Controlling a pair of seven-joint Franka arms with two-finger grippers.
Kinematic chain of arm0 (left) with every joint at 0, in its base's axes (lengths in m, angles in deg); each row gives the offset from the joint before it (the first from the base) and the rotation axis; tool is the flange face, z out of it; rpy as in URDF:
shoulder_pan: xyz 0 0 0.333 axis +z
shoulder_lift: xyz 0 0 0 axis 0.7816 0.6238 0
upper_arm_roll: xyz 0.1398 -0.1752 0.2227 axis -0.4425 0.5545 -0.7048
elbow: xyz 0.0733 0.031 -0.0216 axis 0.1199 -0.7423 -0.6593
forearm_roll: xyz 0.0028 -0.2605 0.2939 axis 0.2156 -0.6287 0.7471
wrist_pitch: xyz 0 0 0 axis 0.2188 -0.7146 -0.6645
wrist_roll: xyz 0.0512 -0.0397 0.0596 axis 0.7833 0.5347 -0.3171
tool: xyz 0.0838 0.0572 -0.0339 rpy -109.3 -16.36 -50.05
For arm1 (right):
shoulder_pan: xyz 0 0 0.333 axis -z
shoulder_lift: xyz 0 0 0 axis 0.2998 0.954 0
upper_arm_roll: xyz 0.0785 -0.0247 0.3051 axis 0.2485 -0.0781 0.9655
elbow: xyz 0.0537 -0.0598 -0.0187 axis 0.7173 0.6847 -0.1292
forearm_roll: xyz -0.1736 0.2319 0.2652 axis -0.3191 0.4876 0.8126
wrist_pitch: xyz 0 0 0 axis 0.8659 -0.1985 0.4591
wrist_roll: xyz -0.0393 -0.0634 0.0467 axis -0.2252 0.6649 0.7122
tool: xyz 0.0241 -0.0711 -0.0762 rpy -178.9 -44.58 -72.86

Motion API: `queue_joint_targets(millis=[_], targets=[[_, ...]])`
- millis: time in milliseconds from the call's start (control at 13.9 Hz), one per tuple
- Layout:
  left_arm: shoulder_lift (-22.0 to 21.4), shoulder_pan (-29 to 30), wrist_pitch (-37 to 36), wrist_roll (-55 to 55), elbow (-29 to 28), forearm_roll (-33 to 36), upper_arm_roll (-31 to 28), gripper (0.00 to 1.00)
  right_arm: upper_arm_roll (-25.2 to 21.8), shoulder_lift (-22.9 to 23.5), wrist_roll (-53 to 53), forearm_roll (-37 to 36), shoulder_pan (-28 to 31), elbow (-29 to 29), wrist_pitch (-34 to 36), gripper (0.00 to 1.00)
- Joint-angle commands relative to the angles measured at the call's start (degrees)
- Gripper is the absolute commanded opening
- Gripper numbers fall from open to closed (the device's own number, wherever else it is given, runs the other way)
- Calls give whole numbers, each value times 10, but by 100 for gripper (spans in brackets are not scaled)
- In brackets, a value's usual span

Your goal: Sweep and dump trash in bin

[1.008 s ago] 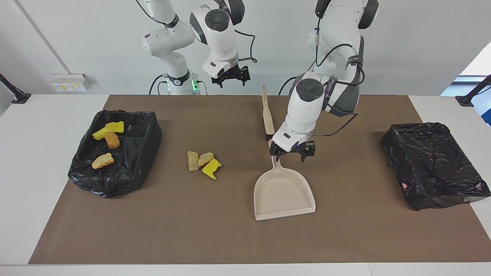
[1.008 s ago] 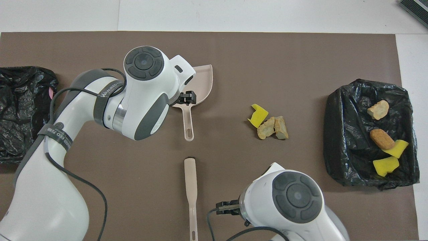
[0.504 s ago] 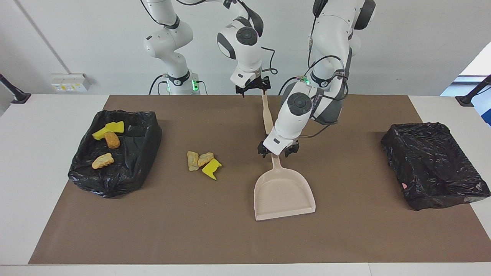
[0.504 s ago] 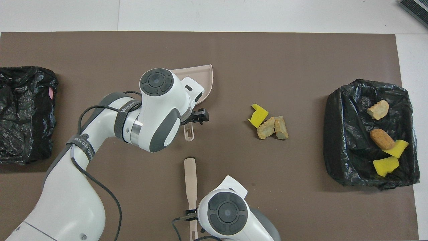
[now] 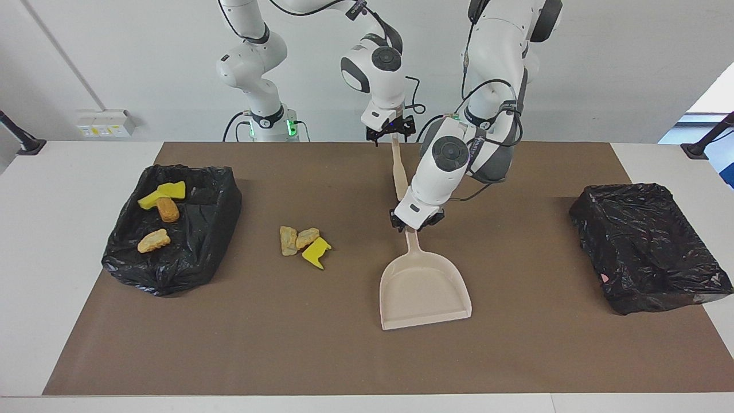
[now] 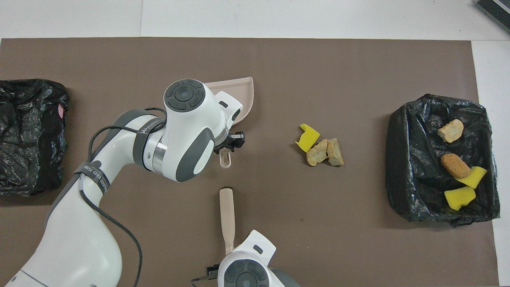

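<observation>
Closing narrow around the dustpan [image 5: 423, 287] handle, left tool [image 5: 414, 222], right tool [image 5: 390, 133] now lower over brush [image 5: 398, 172], open

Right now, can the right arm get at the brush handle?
Probably yes. The right end effector hangs right over the handle end of the brush, with nothing between them. The left end effector is busy farther along, at the dustpan handle, out of the way.

Brown-matted table [image 5: 241, 355]: dustpan [image 5: 424, 289], brush [image 5: 399, 172], trash [image 5: 304, 241]

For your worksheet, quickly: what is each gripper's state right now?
Left gripper: at the dustpan handle, grip cannot be told.
Right gripper: over the brush handle, open.
</observation>
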Motion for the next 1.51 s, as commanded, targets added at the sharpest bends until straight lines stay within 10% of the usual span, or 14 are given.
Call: queue_joint_targets(millis=[0,360,1008,1440], targets=[[-8,-9,-2,-24,-3,0,-8,0,-2,-5,-29,12,-11,19,-29,100],[-19,33,-12,36,28,4,-12,0,-2,-5,-61,12,-45,51,-53,100],[20,164,-92,464,119,55,-14,0,-3,30,-63,11,-38,11,-65,98],[25,205,-87,779,125,115,-15,0,-7,30,-57,2,-32,7,-62,30]])
